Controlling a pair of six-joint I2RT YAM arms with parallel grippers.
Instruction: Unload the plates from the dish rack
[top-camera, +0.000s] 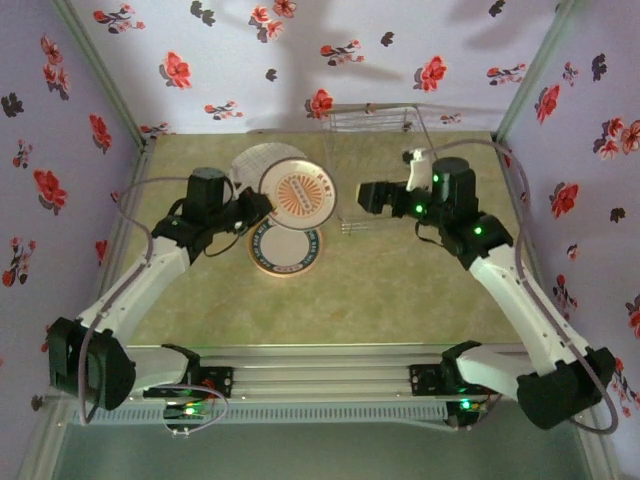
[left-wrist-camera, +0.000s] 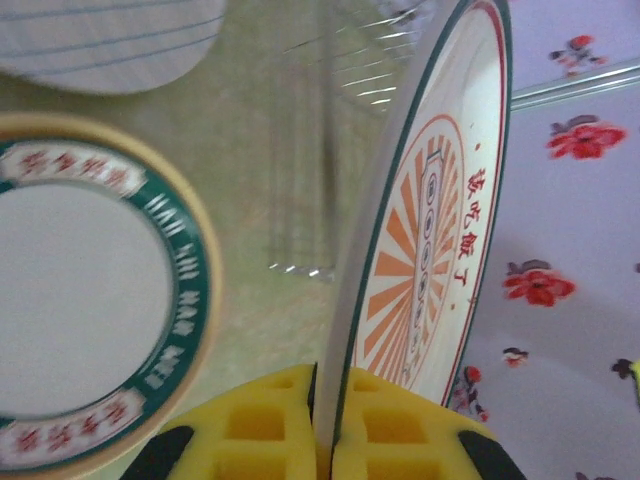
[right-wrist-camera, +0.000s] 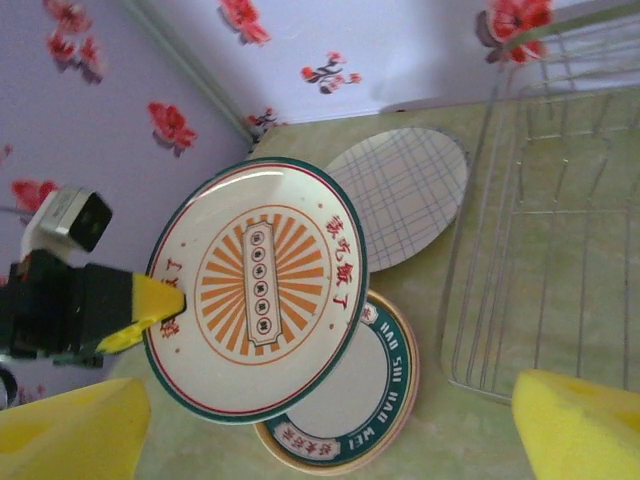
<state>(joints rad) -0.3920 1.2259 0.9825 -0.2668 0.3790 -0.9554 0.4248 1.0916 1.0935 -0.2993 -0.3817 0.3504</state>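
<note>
Orange sunburst plate (top-camera: 296, 192) aslant, face rightward

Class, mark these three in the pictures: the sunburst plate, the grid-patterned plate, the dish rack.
sunburst plate (right-wrist-camera: 262, 290), right wrist view, orange centre.
grid-patterned plate (right-wrist-camera: 400, 195), right wrist view, middle of its face.
dish rack (right-wrist-camera: 545, 250), right wrist view, wire base.

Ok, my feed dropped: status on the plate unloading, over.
Left gripper shut on sunburst plate, face up. Right gripper open. Grid plate and green-ringed plate flat on table. Nothing in the way.
</note>
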